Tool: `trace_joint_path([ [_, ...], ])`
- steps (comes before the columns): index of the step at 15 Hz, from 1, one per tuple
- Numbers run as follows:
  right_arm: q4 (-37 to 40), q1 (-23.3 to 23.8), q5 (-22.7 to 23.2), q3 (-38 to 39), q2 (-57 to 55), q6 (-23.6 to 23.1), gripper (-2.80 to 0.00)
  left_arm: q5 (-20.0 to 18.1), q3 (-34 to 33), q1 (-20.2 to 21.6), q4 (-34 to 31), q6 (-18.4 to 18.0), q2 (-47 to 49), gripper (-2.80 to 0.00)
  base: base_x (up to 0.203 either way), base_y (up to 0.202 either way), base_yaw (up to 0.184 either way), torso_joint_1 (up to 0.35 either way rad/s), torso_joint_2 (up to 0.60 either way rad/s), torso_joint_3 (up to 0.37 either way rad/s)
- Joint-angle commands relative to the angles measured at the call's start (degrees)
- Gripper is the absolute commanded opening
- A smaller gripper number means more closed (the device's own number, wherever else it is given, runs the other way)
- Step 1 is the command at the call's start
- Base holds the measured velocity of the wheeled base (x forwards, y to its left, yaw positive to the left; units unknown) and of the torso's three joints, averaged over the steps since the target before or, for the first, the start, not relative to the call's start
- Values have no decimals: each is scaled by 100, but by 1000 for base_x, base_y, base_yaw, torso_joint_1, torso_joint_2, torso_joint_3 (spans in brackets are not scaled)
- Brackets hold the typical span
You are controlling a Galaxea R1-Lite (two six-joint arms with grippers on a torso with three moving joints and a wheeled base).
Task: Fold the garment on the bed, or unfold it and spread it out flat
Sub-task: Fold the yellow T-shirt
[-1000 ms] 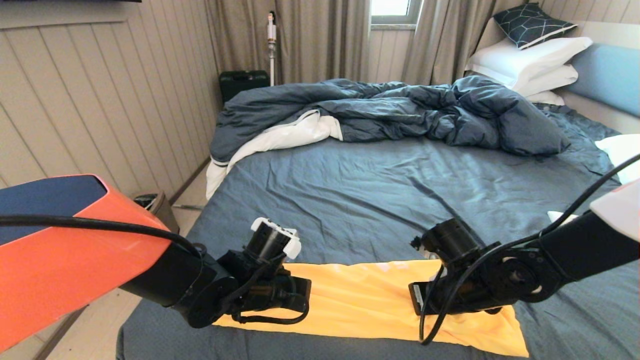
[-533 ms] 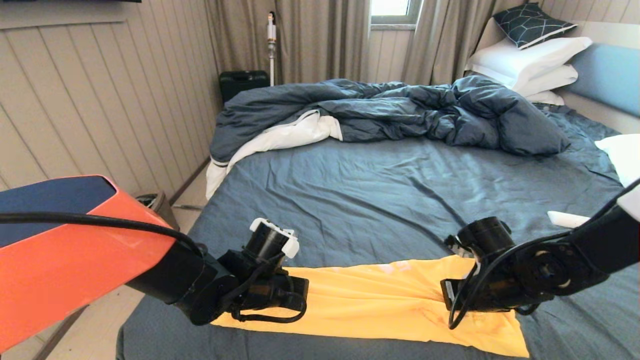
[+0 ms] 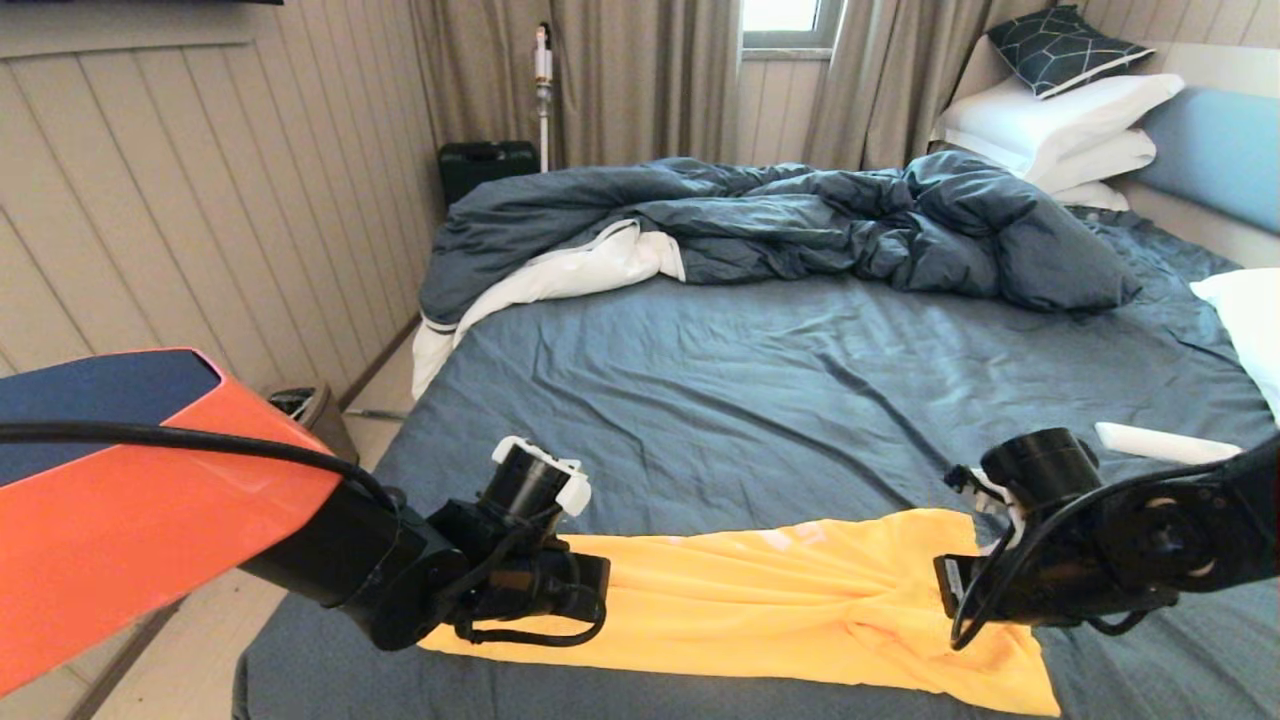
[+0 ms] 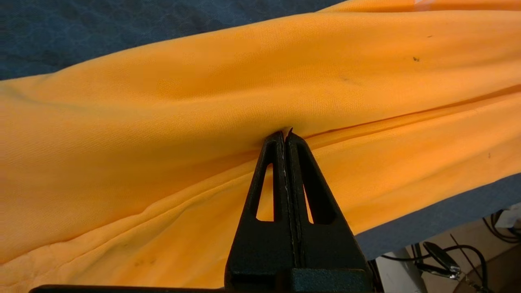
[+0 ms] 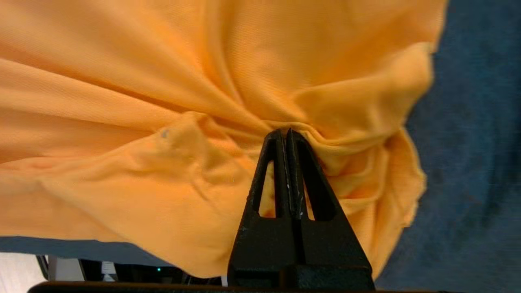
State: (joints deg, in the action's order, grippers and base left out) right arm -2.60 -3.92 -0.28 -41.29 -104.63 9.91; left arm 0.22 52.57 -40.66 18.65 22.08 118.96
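The garment point(image 3: 760, 600) is a bright yellow shirt lying as a long band across the near edge of the bed point(image 3: 750, 400). My left gripper point(image 3: 598, 592) is at the band's left end, shut on a fold of the garment point(image 4: 203, 93), with the fingertips point(image 4: 281, 140) pressed together. My right gripper point(image 3: 950, 600) is at the right end, shut on the garment point(image 5: 163, 162). The cloth bunches in creases that run out from its tips point(image 5: 291, 138). Between the two grippers the fabric is slightly twisted.
A rumpled dark blue duvet point(image 3: 780, 220) lies across the far half of the bed. White pillows point(image 3: 1050, 120), a patterned cushion point(image 3: 1065, 45) and the blue headboard point(image 3: 1215, 150) are at the far right. A white object point(image 3: 1165, 440) lies beside my right arm. A bin point(image 3: 310, 410) stands on the floor at left.
My right gripper has moved to the right with the garment's end, drawing the yellow band longer and creasing it. The left gripper has hardly moved.
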Motion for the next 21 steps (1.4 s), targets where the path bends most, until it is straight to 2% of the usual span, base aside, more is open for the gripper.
trace_joint_path([
  [1, -8, 205, 48, -10, 149, -47, -280, 4, -69, 6, 20, 18, -112, -280, 0, 0, 0, 0, 0, 0],
  [9, 45, 265, 427, -44, 1150, -54, -280, 13, -136, 487, -178, 112, -1192, -280, 0, 0, 0, 0, 0, 0],
  [13, 74, 865, 631, 39, 1198, -214, -280, 36, -547, 995, -347, 146, -1990, -280, 0, 0, 0, 0, 0, 0],
  [16, 72, 1339, 1207, 207, 1172, -438, -280, 22, -1042, 1396, -442, 148, -2639, -280, 0, 0, 0, 0, 0, 0],
  [21, 20, 1525, 1415, 412, 902, -703, -280, 6, -1660, 2098, -816, 123, -3506, -280, 0, 0, 0, 0, 0, 0],
])
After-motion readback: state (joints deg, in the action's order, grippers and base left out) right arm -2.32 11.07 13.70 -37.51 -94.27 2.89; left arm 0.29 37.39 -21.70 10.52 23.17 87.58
